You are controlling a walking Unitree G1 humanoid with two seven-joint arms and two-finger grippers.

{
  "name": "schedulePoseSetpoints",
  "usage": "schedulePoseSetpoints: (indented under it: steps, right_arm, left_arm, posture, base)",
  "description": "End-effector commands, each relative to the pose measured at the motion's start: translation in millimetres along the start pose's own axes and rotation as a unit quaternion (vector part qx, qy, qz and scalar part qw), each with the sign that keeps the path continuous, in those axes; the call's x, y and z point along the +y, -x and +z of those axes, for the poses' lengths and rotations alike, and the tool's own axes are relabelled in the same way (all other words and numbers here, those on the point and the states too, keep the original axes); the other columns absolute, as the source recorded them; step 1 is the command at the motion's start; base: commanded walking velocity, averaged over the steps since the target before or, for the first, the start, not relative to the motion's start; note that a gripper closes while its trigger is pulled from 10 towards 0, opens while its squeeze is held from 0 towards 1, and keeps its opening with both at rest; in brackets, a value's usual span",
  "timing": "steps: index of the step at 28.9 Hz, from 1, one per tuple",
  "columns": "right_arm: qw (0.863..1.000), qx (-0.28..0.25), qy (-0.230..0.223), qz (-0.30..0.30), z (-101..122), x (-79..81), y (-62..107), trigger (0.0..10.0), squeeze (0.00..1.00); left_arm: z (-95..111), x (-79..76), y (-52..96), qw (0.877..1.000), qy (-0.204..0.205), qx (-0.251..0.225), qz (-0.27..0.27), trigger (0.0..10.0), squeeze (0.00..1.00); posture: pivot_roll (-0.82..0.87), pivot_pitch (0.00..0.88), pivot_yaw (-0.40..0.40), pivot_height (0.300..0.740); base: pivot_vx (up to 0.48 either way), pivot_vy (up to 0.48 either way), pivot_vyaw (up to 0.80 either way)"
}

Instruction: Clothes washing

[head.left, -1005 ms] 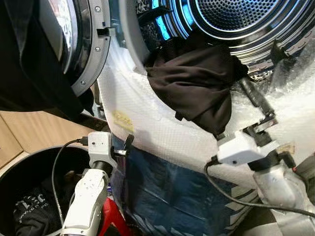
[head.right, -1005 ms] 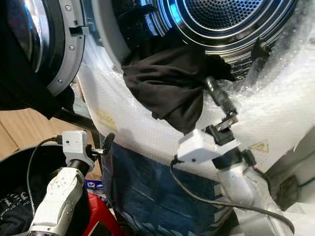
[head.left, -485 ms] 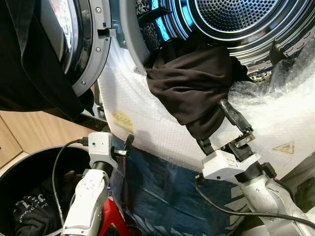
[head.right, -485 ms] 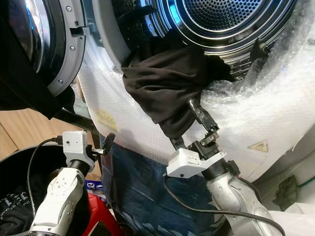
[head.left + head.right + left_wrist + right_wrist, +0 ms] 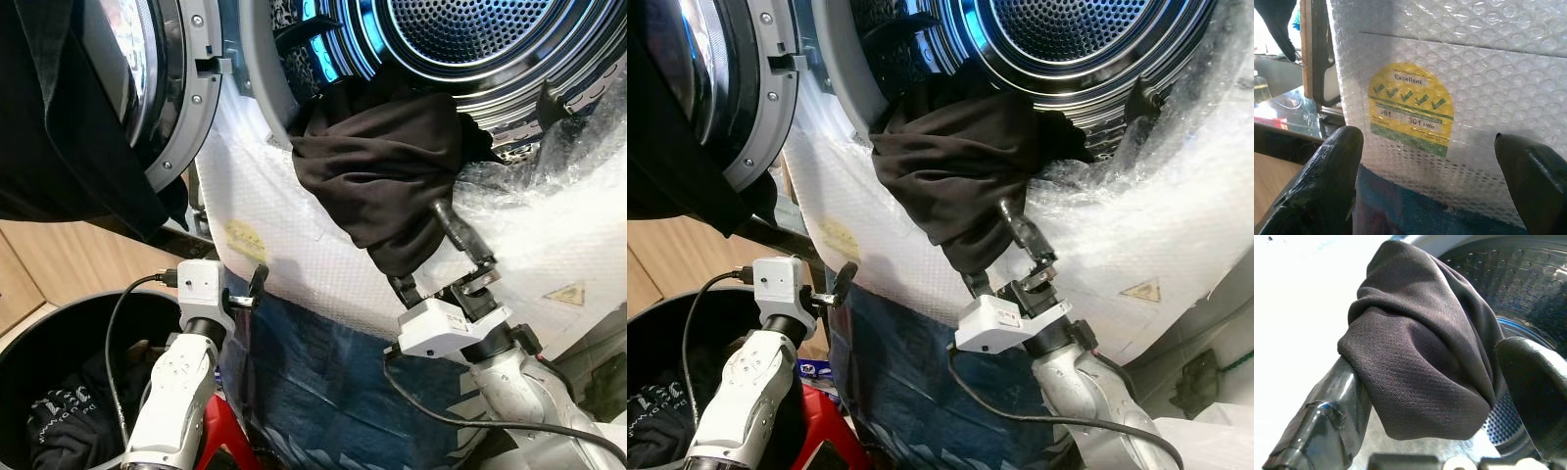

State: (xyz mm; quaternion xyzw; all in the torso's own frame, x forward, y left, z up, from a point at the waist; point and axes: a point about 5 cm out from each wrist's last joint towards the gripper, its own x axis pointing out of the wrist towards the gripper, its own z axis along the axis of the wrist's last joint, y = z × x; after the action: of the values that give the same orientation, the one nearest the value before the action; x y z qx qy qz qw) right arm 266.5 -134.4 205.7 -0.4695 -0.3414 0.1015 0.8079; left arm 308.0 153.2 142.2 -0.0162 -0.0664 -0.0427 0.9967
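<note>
Fabric weave shows close up in the right wrist view, where the black garment (image 5: 1425, 357) bulges between the right tool's (image 5: 1449, 396) two fingers, one finger under its fold and the other beside it, with the tool still open around the cloth. Head views show what that view leaves out: the garment (image 5: 392, 166) hangs out over the lower lip of the washing machine drum (image 5: 470, 39), draped down the bubble wrap (image 5: 294, 255) that covers the machine's front, with the right tool (image 5: 426, 250) open around its lowest tip. In the left wrist view the left tool (image 5: 1425, 161) is spread wide, facing a yellow energy sticker (image 5: 1410, 110) under the wrap. A black basket (image 5: 59, 392) at lower left holds dark clothes (image 5: 59, 431). The open machine door (image 5: 167, 88) stands at upper left.
</note>
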Motion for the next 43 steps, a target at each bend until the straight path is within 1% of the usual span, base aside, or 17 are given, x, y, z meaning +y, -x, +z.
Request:
schedulePoseSetpoints:
  steps: [1, 9, 12, 17, 20, 25, 29, 32, 33, 34, 35, 36, 39, 40, 41, 42, 43]
  right_arm:
    - [1.0, -0.006, -0.005, 0.006, 1, 1.4, -4.1, 0.0, 0.0]
    - [1.0, -0.015, -0.012, -0.002, 5, 0.5, -14.9, 0.0, 0.0]
    - [0.999, -0.013, -0.029, -0.005, 6, -0.1, -17.1, 0.0, 0.0]
    - [0.999, -0.012, -0.041, -0.023, 7, -10.5, -26.2, 0.0, 0.0]
    - [0.998, 0.003, -0.062, -0.019, 4, -10.3, -31.2, 0.0, 0.0]
    - [0.994, 0.0, -0.108, -0.022, 12, -14.2, -39.4, 0.0, 0.0]
    - [0.987, -0.001, -0.158, -0.028, 13, -23.1, -53.7, 0.0, 0.0]
    - [0.978, -0.017, -0.209, -0.004, 17, -28.5, -65.6, 0.0, 0.0]
    - [0.978, -0.017, -0.209, -0.004, 17, -28.5, -65.6, 0.0, 0.0]
    - [0.975, -0.026, -0.222, 0.002, 19, -31.7, -70.8, 0.0, 0.0]
    - [0.966, -0.045, -0.254, 0.012, 23, -41.5, -84.4, 0.0, 0.0]
    - [0.966, -0.045, -0.254, 0.012, 23, -41.5, -84.4, 0.0, 0.0]
    - [0.956, -0.06, -0.285, 0.02, 23, -58.6, -106.1, 0.0, 0.0]
    - [0.956, -0.06, -0.285, 0.02, 23, -58.6, -106.1, 0.0, 0.0]
    - [0.949, -0.058, -0.308, 0.024, 21, -64.8, -114.9, 0.0, 0.0]
    - [0.949, -0.058, -0.308, 0.024, 21, -64.8, -114.9, 0.0, 0.0]
    - [0.945, -0.061, -0.32, 0.025, 21, -70.4, -122.1, 0.0, 0.0]
  left_arm:
    - [1, -1.7, -3.0, 1.0, -0.008, -0.003, -0.004, 10.0, 0.0]
    - [3, 1.7, -2.4, 1.0, -0.015, -0.005, 0.0, 10.0, 0.0]
    - [3, 3.0, -2.3, 1.0, -0.016, -0.004, 0.002, 10.0, 0.0]
    - [5, 3.1, -4.1, 1.0, -0.014, -0.006, 0.002, 10.0, 0.0]
    - [3, 3.7, -5.9, 1.0, -0.017, -0.003, 0.005, 10.0, 0.0]
    - [3, 4.5, -3.1, 1.0, -0.017, -0.001, 0.004, 10.0, 0.0]
    - [4, 4.7, -4.3, 1.0, -0.018, -0.002, 0.002, 10.0, 0.0]
    - [6, 5.2, -6.7, 1.0, -0.018, -0.008, 0.004, 10.0, 0.0]
    - [6, 5.2, -6.7, 1.0, -0.018, -0.008, 0.004, 10.0, 0.0]
    - [6, 5.6, -7.3, 1.0, -0.018, -0.007, 0.005, 10.0, 0.0]
    - [6, 5.6, -7.2, 1.0, -0.019, -0.007, 0.004, 10.0, 0.0]
    - [6, 5.6, -7.2, 1.0, -0.019, -0.007, 0.004, 10.0, 0.0]
    - [8, 6.1, -9.2, 1.0, -0.019, -0.011, 0.004, 10.0, 0.0]
    - [8, 6.1, -9.2, 1.0, -0.019, -0.011, 0.004, 10.0, 0.0]
    - [10, 6.8, -10.3, 1.0, -0.019, -0.014, 0.005, 10.0, 0.0]
    - [10, 6.8, -10.3, 1.0, -0.019, -0.014, 0.005, 10.0, 0.0]
    - [10, 7.5, -11.4, 1.0, -0.019, -0.015, 0.006, 10.0, 0.0]
  posture:
    - [-0.05, 0.0, -0.05, 0.74]
    - [-0.05, 0.0, -0.044, 0.74]
    - [-0.05, 0.0, -0.042, 0.74]
    - [-0.05, 0.0, -0.039, 0.74]
    - [-0.05, 0.0, -0.042, 0.74]
    - [-0.05, 0.0, -0.028, 0.74]
    - [-0.05, 0.0, -0.028, 0.74]
    - [-0.04, 0.0, -0.028, 0.74]
    - [-0.04, 0.0, -0.028, 0.74]
    - [-0.04, 0.0, -0.026, 0.74]
    - [-0.05, 0.0, -0.026, 0.74]
    - [-0.05, 0.0, -0.026, 0.74]
    - [-0.04, 0.0, -0.023, 0.74]
    - [-0.04, 0.0, -0.023, 0.74]
    - [-0.04, 0.0, -0.023, 0.74]
    - [-0.04, 0.0, -0.023, 0.74]
    - [-0.03, 0.0, -0.027, 0.74]
  base:
    - [0.0, 0.0, 0.0]
    - [0.0, 0.0, 0.0]
    - [0.0, 0.0, 0.0]
    - [0.0, 0.0, 0.0]
    - [0.0, 0.0, 0.0]
    - [0.0, 0.0, 0.0]
    - [0.0, 0.0, 0.0]
    - [0.0, 0.0, 0.0]
    - [0.0, 0.0, 0.0]
    - [0.0, 0.0, 0.0]
    - [0.0, 0.0, 0.0]
    - [0.0, 0.0, 0.0]
    - [0.0, 0.0, 0.0]
    - [0.0, 0.0, 0.0]
    - [0.0, 0.0, 0.0]
    - [0.0, 0.0, 0.0]
    - [0.0, 0.0, 0.0]
